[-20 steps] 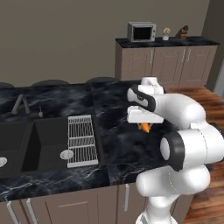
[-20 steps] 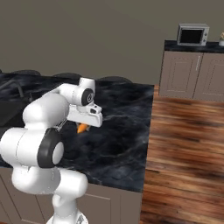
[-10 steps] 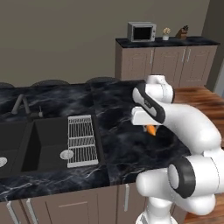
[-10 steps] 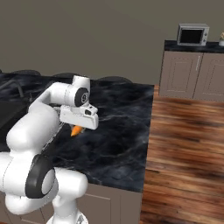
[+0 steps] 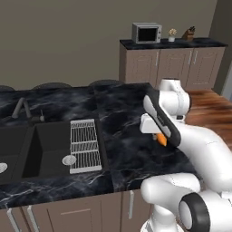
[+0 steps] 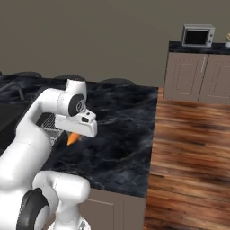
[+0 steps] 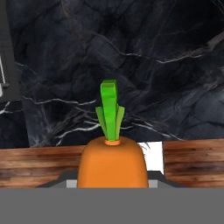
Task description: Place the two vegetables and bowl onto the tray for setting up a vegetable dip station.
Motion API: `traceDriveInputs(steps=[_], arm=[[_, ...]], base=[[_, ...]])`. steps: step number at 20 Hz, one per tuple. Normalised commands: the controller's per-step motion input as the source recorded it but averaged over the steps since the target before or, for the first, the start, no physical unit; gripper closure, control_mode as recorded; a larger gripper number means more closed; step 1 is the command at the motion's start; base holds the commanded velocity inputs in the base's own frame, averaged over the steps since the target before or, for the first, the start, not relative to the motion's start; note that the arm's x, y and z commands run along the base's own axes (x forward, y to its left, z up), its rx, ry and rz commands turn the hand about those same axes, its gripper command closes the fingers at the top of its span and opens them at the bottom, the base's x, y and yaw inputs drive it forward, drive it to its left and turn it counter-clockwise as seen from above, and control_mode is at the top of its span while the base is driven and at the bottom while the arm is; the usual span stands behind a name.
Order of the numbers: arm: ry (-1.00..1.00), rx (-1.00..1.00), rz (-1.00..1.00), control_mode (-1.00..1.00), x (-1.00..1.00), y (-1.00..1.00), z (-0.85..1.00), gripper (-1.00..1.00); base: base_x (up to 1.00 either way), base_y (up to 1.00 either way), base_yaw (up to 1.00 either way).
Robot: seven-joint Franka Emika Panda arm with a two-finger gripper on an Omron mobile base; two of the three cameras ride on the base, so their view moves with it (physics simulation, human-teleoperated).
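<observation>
- The gripper (image 6: 74,134) is clamped on the carrot (image 7: 112,159), green top pointing away from the hand.
- Since a second ago the arm's swung out right, carrot still hanging above the black counter (image 5: 122,113).
- No tray around here, so I'd guess it's mid-carry.

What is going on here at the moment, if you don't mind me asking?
The robot's gripper is holding a carrot above the dark marble counter, with the carrot's green top pointing away from the hand. To the arm's left are a sink and a wire rack. The carrot is not yet set down anywhere.
</observation>
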Motion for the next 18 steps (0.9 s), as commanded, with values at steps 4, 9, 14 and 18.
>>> traceDriveInputs(steps=[4,9,14,18], arm=[[-0.04,0.00,0.00,-1.00,-0.36,0.00,0.13,1.00],[0.00,-0.03,-0.02,-1.00,-0.23,0.04,0.05,1.00],[0.01,-0.01,-0.02,-1.00,-0.01,0.07,0.00,1.00],[0.00,0.00,0.00,-1.00,0.00,0.00,0.00,1.00]], base=[[0.00,0.00,0.00],[0.00,0.00,0.00],[0.00,0.00,0.00],[0.00,0.00,0.00]])
